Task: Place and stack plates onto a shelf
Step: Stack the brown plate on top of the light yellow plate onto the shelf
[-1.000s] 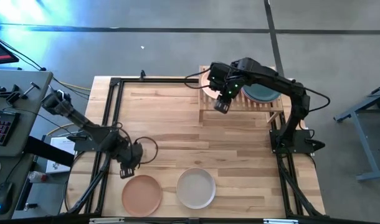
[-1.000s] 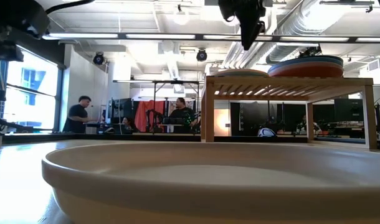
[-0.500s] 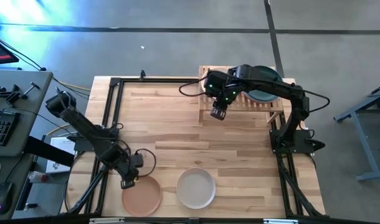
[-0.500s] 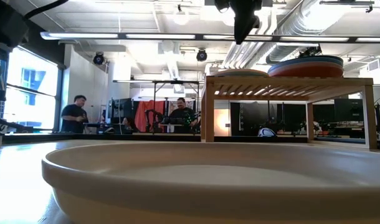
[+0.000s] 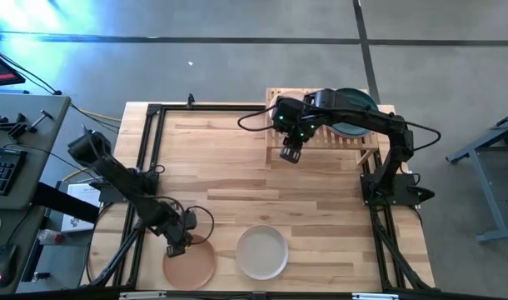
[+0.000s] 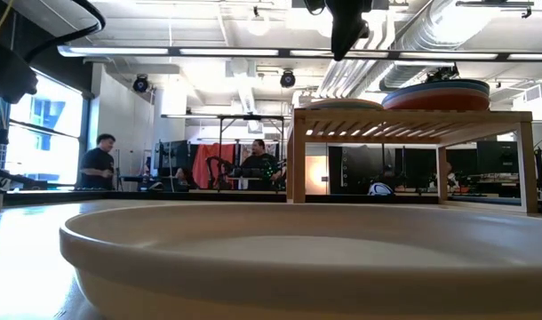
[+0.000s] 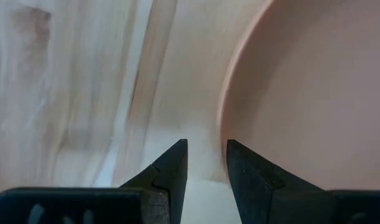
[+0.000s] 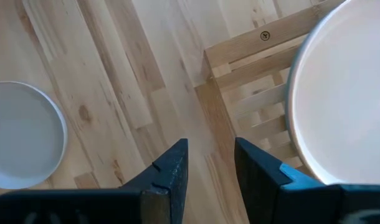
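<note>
A terracotta plate (image 5: 191, 267) and a grey-white plate (image 5: 262, 252) lie flat near the table's near edge. The bamboo shelf (image 5: 316, 137) stands at the far right. It carries a stack topped by a dark teal plate (image 5: 354, 121) and, beside it, a pale peach plate (image 8: 346, 93). My left gripper (image 5: 177, 246) is open and low at the terracotta plate's far-left rim (image 7: 224, 118), with one finger over the table and one over the plate. My right gripper (image 5: 289, 154) hangs open above the table, just off the shelf's left near corner.
The grey-white plate (image 6: 271, 258) fills the low view's foreground, with the shelf (image 6: 413, 120) and its stack (image 6: 435, 93) behind it. A black frame rail (image 5: 150, 150) runs along the table's left side. People stand in the room beyond the table.
My left gripper has moved toward the near edge and come down at the terracotta plate's rim. My right gripper has drawn back from over the shelf's left end toward the near edge and the table's left.
</note>
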